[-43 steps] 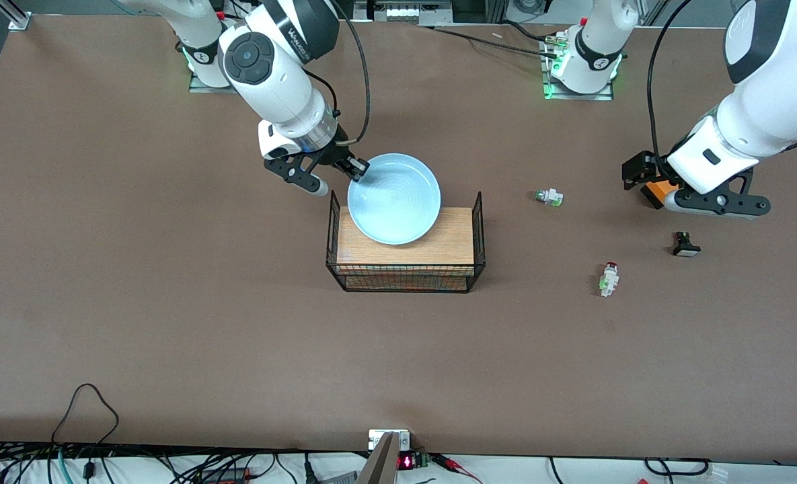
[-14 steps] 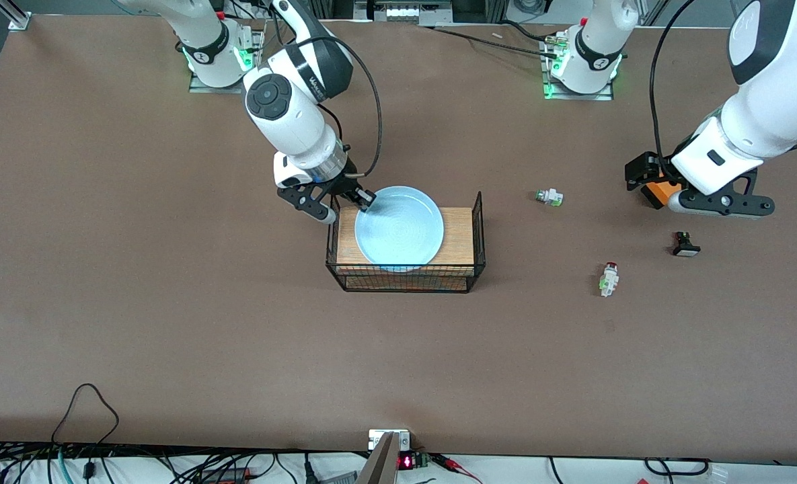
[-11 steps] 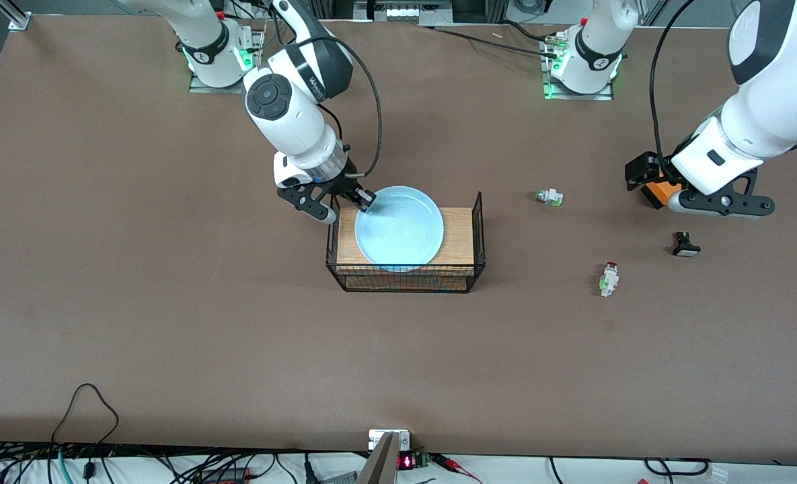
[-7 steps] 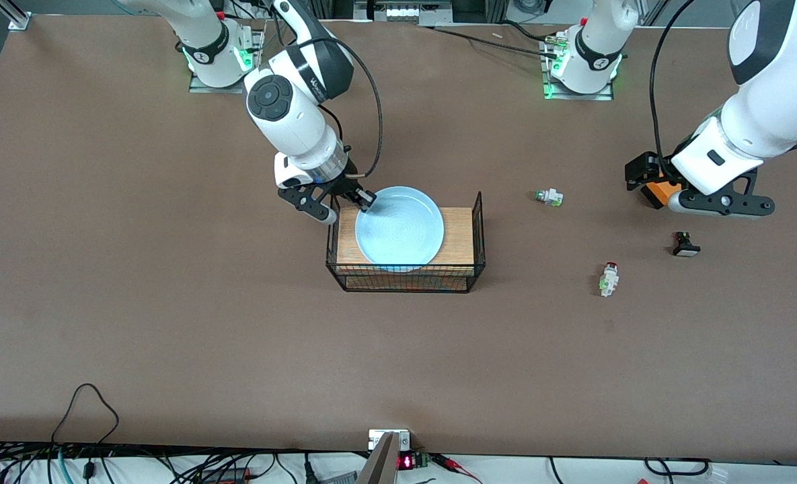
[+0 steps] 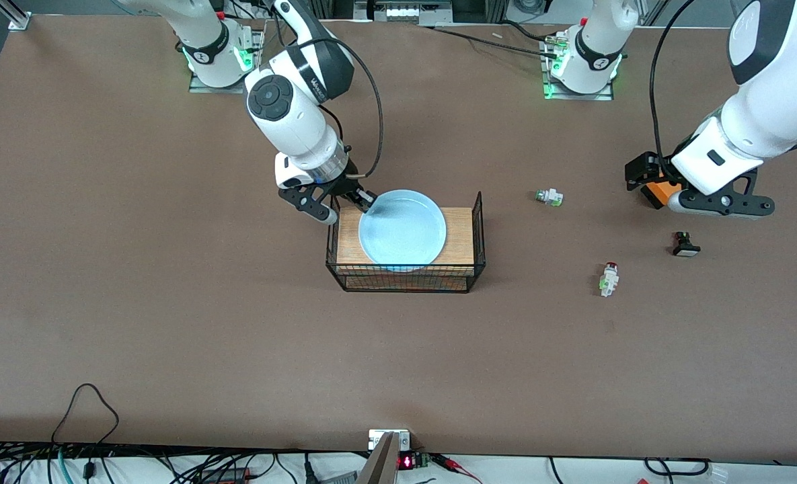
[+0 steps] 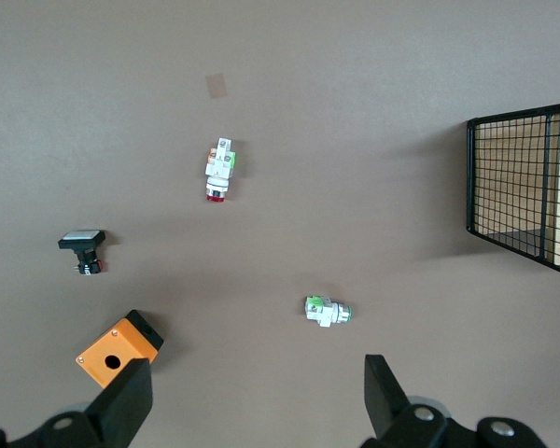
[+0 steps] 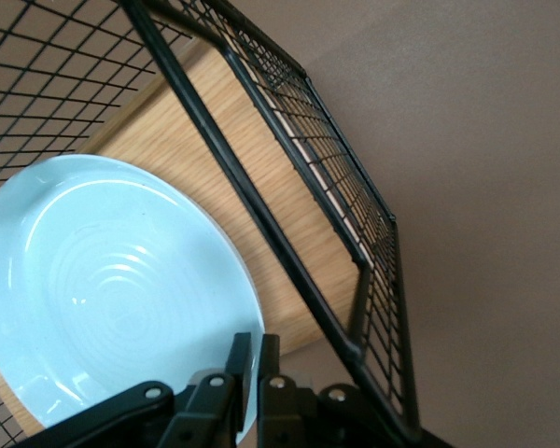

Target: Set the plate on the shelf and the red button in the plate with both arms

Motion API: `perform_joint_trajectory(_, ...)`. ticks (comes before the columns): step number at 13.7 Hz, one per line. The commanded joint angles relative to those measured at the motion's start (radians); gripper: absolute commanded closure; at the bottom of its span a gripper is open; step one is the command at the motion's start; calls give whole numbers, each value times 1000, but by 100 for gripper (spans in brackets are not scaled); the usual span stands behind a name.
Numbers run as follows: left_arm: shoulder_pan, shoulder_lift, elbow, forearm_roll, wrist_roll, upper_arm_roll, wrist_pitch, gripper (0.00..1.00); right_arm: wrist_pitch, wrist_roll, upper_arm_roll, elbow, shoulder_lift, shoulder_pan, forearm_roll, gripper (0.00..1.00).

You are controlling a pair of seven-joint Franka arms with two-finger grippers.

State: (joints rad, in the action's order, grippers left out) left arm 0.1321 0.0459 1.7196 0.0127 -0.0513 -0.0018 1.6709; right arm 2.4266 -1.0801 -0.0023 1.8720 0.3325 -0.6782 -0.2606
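Though glossy, round plate (image 5: 403,228) faintly ringed

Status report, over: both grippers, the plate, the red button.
Right gripper at plate rim, fingers nearly shut; plate on wooden shelf. Left gripper open, waiting over table. Red button untouched on table, nothing blocking it.

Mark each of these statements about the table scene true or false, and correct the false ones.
1. The plate lies on the rack's wooden shelf. True.
2. The red button sits on the plate. False: it lies on the table toward the left arm's end.
3. The left gripper is open. True.
4. The left gripper holds the green-capped button. False: it holds nothing; that button lies on the table.
5. The right gripper is at the plate's rim. True.
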Motion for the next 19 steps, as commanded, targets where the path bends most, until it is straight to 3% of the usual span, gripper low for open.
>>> perform_joint_trajectory(1, -8, 14, -35, 21, 11, -1, -25, 0, 9, -14, -15, -22, 13, -14, -2, 72)
perform_joint_trajectory(2, -8, 14, -35, 21, 11, -1, -25, 0, 9, -17, -15, -24, 13, -14, -3, 56)
perform_joint_trajectory(3, -8, 14, -35, 21, 11, -1, -25, 0, 12, -6, -15, -24, 13, -14, 15, 1)
perform_joint_trajectory(5, -8, 14, -35, 21, 11, -1, -25, 0, 14, -9, -15, -45, 14, -38, 99, 0)
perform_joint_trajectory(11, -9, 14, -35, 21, 11, -1, -25, 0, -133, -4, -48, -143, 0, -37, 40, 0)
perform_joint_trajectory(17, -8, 14, -35, 21, -1, -1, -48, 0, -536, 17, -128, -361, -41, -8, 46, 0)
perform_joint_trajectory(19, -11, 28, -34, 21, -5, -1, -60, 0, -653, 95, -136, -436, -44, 23, 123, 0)
